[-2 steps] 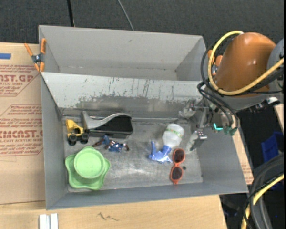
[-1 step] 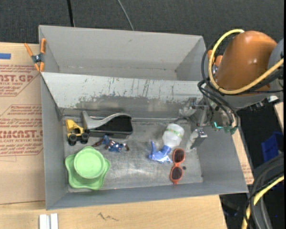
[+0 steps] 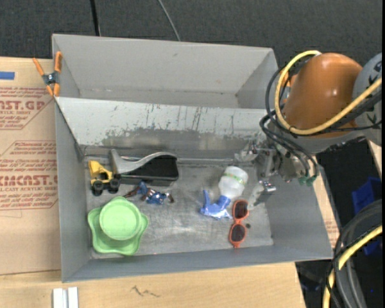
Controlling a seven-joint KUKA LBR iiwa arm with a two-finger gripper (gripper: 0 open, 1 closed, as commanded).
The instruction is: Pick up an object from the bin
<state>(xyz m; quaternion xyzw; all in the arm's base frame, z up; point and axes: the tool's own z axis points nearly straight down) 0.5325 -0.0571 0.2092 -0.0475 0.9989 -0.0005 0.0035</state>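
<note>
Grey bin (image 3: 179, 69), nothing lifted yet. At centre right the gripper (image 3: 264, 188) sits low, just beside a white bottle (image 3: 233, 181) above red sunglasses (image 3: 239, 224); whether it is released or clenched, I cannot tell.

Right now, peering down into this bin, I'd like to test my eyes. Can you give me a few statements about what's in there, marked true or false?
1. A green flower-shaped cup lies in the near-left corner of the bin. True.
2. The pincer hangs over the green cup. False: it is at the bin's right side, next to a white bottle.
3. Red sunglasses lie on the floor of the bin towards the right. True.
4. The yellow toy truck sits on the right side. False: it is on the left, beside a black object.
</note>
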